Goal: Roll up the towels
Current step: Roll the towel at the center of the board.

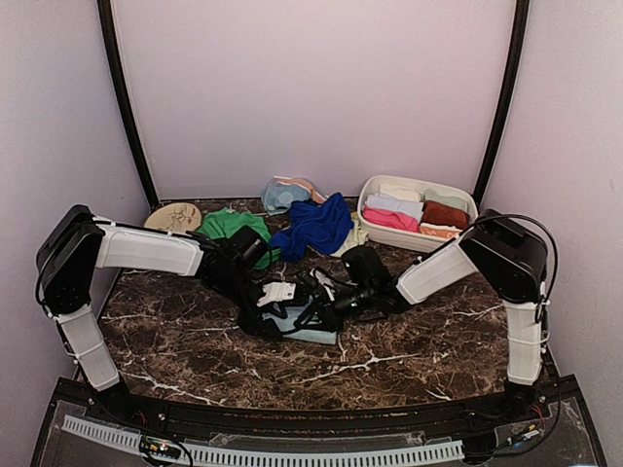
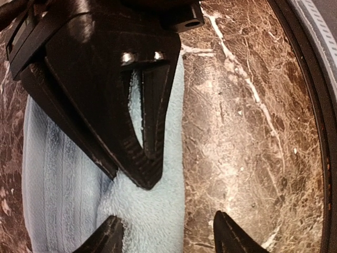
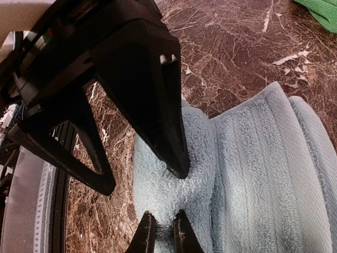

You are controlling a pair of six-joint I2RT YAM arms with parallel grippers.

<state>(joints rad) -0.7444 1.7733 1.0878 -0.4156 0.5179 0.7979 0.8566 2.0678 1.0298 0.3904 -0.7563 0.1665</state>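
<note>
A light blue towel (image 1: 313,329) lies folded into a strip on the marble table (image 1: 409,350), under both grippers. My right gripper (image 3: 163,237) is shut on a pinch of this towel (image 3: 263,174) at its end. My left gripper (image 2: 168,237) is open over the same end. One of its fingertips (image 2: 108,237) rests on the light blue towel (image 2: 152,216) and the other (image 2: 231,237) is over bare marble. In the top view the left gripper (image 1: 277,304) and right gripper (image 1: 329,298) nearly meet. A green towel (image 1: 229,226) and a royal blue towel (image 1: 313,226) lie behind.
A white oval basin (image 1: 419,180) at the back right holds rolled pink (image 1: 389,219), white (image 1: 394,202) and rust (image 1: 445,214) towels. A tan round disc (image 1: 173,216) sits at the back left. A light blue and pink heap (image 1: 284,193) lies by the back wall.
</note>
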